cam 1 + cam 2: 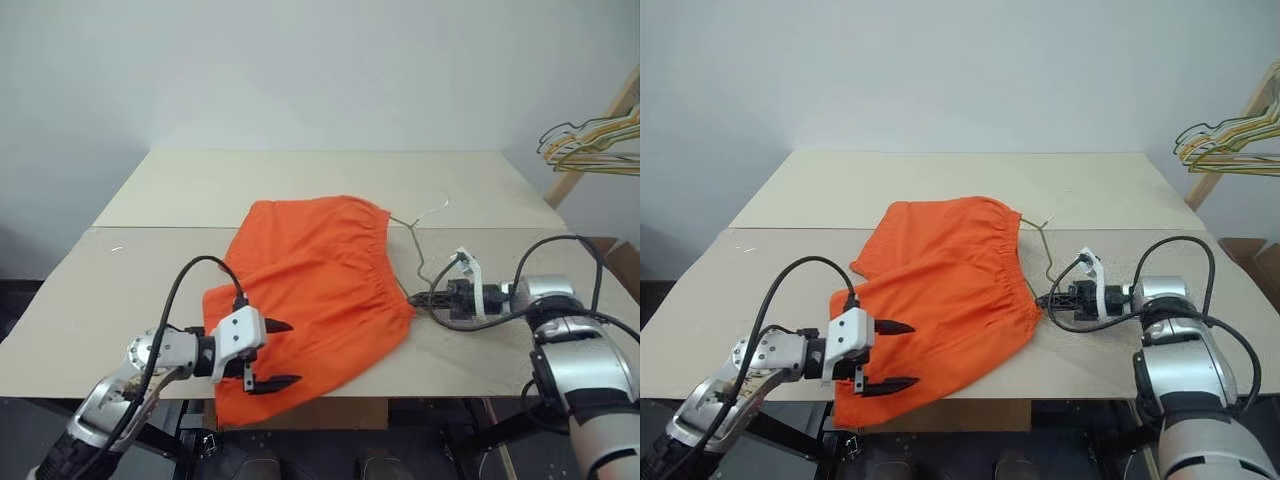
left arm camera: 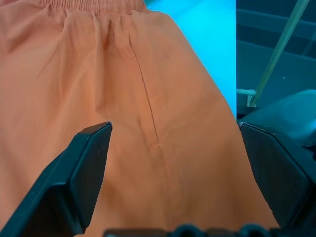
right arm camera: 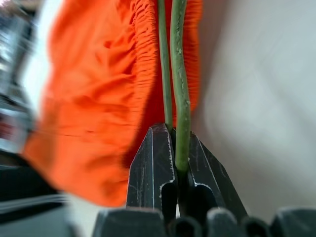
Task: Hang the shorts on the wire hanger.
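Note:
The bright orange shorts (image 1: 315,285) lie flat mid-table, with the gathered waistband toward the right. The thin grey-green wire hanger (image 1: 414,243) pokes out from under the waistband, its small hook resting on the table beyond. My right gripper (image 1: 415,297) is shut on the hanger wire just off the waistband's near corner. The right wrist view shows the wire (image 3: 178,74) pinched between the black fingers. My left gripper (image 1: 292,352) hovers open over the shorts' leg near the table's front edge. In the left wrist view, orange cloth (image 2: 163,123) spans the gap between its fingers (image 2: 84,168).
The table (image 1: 180,200) is two pale boards joined by a seam across the middle. A bunch of yellowish and dark wire hangers (image 1: 590,140) hangs on a wooden rack at the far right. One leg of the shorts droops over the front edge.

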Controlling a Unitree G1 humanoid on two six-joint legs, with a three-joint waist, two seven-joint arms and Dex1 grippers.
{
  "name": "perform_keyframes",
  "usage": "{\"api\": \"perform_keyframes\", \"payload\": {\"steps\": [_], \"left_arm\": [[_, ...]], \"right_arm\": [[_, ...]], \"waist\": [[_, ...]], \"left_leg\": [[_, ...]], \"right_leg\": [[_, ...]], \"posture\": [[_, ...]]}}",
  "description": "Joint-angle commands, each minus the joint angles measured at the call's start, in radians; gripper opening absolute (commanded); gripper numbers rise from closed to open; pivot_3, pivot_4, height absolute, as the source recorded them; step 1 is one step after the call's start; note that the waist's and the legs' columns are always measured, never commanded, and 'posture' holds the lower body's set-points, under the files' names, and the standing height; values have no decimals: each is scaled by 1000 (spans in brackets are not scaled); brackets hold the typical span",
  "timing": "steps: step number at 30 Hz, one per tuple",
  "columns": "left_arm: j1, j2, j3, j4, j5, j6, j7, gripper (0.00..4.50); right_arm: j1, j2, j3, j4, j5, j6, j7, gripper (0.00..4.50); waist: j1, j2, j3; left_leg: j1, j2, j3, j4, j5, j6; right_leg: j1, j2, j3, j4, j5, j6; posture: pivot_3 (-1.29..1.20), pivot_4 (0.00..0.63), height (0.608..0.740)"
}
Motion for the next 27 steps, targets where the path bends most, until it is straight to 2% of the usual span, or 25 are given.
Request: {"api": "perform_keyframes", "payload": {"steps": [1, 5, 10, 13, 21, 27], "left_arm": [[-39, -5, 13, 8, 5, -30, 0, 4492], [-141, -54, 59, 53, 4, -52, 65, 4492], [-400, -199, 147, 205, 26, -49, 269, 4492], [-535, -215, 185, 290, 7, -61, 275, 4492], [-813, -113, 106, 649, 75, -248, -21, 4492], [-991, -105, 59, 915, 73, -297, -283, 4492]], "right_arm": [[35, -12, -59, -162, -8, -121, -48, 0], [122, -23, -70, -359, -42, -235, -113, 0], [198, -35, -48, -537, -106, -347, -174, 0], [219, -40, -43, -609, -123, -368, -190, 0], [256, -57, -12, -805, -178, -379, -210, 0], [243, -50, 5, -878, -204, -359, -236, 0]], "waist": [[0, 0, 0], [3, 0, 0], [2, 0, 0], [-9, 0, 0], [-34, 0, 0], [-43, 0, 0]], "left_leg": [[0, 0, 0, 0, 0, 0], [0, 0, 0, 0, 0, 0], [-2, 0, -1, 4, 0, 0], [-3, 0, -1, 4, 0, 0], [-3, -1, -2, 4, 0, 0], [-5, -1, -2, 4, 0, 0]], "right_leg": [[0, 0, 0, 0, 0, 0], [0, 0, 0, 0, 0, 0], [0, 0, -1, 0, 1, 1], [0, 0, -1, -1, 2, 1], [0, 0, -1, -1, 1, 2], [0, 0, -2, -2, 1, 2]], "posture": [[10, 0, 740], [0, 0, 740], [-13, 0, 740], [-17, 0, 740], [-36, 0, 740], [-46, 0, 740]]}}
